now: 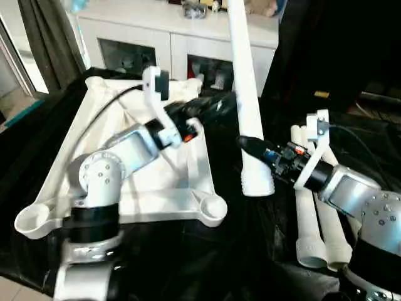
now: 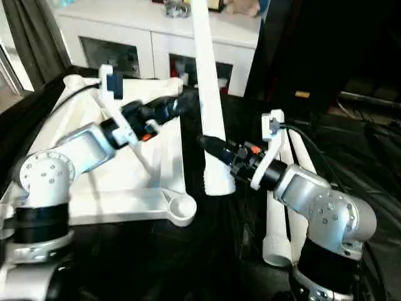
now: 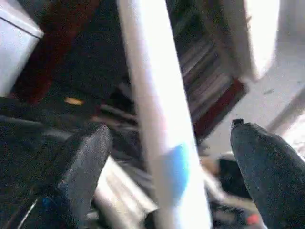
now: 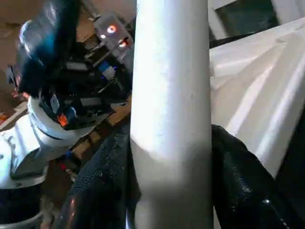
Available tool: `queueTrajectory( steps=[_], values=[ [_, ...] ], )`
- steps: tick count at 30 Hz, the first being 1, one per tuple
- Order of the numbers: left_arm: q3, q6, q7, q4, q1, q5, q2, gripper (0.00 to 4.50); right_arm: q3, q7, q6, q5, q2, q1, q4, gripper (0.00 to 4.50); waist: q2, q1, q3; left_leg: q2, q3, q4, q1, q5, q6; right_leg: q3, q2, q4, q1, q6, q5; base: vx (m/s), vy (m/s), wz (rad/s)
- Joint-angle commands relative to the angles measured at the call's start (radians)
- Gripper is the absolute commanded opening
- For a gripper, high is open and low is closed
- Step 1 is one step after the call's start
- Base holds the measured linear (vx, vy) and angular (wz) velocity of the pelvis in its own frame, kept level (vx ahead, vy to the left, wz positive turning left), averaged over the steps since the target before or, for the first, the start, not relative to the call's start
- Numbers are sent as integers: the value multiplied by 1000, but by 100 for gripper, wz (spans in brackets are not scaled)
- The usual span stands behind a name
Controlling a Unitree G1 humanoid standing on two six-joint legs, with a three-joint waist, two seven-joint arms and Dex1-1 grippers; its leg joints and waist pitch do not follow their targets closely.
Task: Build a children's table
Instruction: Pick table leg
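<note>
Three white tubular legs [image 1: 313,219] are laid side by side on the black-covered work surface [image 1: 250,251] beside the right forearm, and the white table top [image 1: 156,188] is laid ribbed underside up on the left, one round corner socket [image 1: 212,207] nearest the centre. A fourth leg [image 1: 247,94] is held nearly upright by the right gripper [image 1: 250,147], whose black fingers are clamped around it near its ridged lower end. Further back, the left gripper [image 1: 216,106] is spread wide just short of the same leg, with the white glass-door cabinet [image 1: 169,37] behind.
</note>
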Motion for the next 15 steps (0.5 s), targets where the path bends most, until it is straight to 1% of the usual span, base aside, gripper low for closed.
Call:
queueTrajectory(
  steps=[1, 2, 3, 4, 5, 7, 8, 10, 11, 12, 13, 14, 15],
  values=[
    [17, 34, 36, -21, -17, -87, -23, 450, 20, 10, -27, 36, -23, 15, -32, 187, -4, 7, -58, 52, -15, -59, -4, -33, 7, 73, -124, -94, 55, -18, -212, 0, 0, 0],
    [18, 36, 37, -22, -17, -91, -25, 450, 21, 10, -28, 37, -24, 16, -32, 187, -5, 7, -59, 53, -15, -59, -4, -33, 7, 73, -124, -95, 55, -15, -214, 0, 0, 0],
    [24, 47, 41, -29, -12, -120, -35, 450, 32, 14, -34, 43, -30, 22, -33, 187, -6, 8, -58, 54, -16, -60, -4, -33, 6, 73, -123, -95, 55, -12, -209, 0, 0, 0],
    [21, 53, 43, -35, -9, -124, -38, 450, 38, 17, -38, 47, -34, 26, -34, 187, -7, 7, -57, 52, -15, -60, -6, -35, 7, 73, -121, -96, 54, -6, -210, 0, 0, 0],
    [19, 55, 44, -37, -7, -124, -40, 450, 40, 18, -39, 48, -35, 27, -35, 187, -7, 8, -59, 51, -16, -61, -6, -28, 8, 72, -121, -95, 56, 3, -209, 0, 0, 0],
    [15, 72, 46, -39, -3, -126, -47, 450, 55, 28, -42, 50, -41, 34, -42, 187, -6, 6, -58, 51, -16, -61, -4, -35, 8, 72, -120, -100, 53, 24, -230, 0, 0, 0],
    [14, 80, 47, -39, -3, -123, -49, 450, 60, 32, -43, 49, -43, 35, -44, 187, -6, 7, -58, 51, -15, -61, -4, -36, 7, 72, -121, -101, 53, 28, -235, 0, 0, 0],
    [9, 94, 64, -34, -3, -108, -49, 415, 70, 35, -45, 54, -49, 39, -47, 187, -6, 8, -58, 51, -16, -62, -3, -38, 6, 71, -119, -102, 52, 37, -238, 0, 0, 0],
    [7, 97, 79, -30, -2, -113, -47, 415, 76, 36, -49, 60, -54, 42, -47, 187, -5, 8, -58, 52, -17, -62, -3, -38, 5, 71, -119, -102, 52, 39, -233, 0, 0, 0],
    [-1, 96, 91, -26, -1, -106, -44, 409, 85, 40, -55, 66, -60, 48, -51, 187, -3, 8, -59, 54, -19, -63, -3, -39, 4, 70, -120, -100, 53, 37, -221, 0, 0, 0],
    [-6, 94, 99, -21, -1, -100, -42, 409, 92, 44, -59, 70, -65, 52, -55, 187, -3, 9, -59, 57, -20, -64, -2, -39, 4, 71, -120, -99, 53, 38, -207, 0, 0, 0],
    [-12, 91, 109, -12, 0, -92, -39, 378, 98, 48, -62, 79, -68, 57, -61, 187, -2, 8, -60, 57, -21, -64, -2, -39, 4, 71, -120, -98, 53, 34, -196, 0, 0, 0],
    [-15, 83, 123, 6, 0, -77, -36, 378, 104, 51, -62, 91, -70, 63, -70, 187, -3, 7, -61, 58, -21, -64, -2, -32, 6, 70, -121, -96, 54, 26, -175, 0, 0, 0]
  ],
)
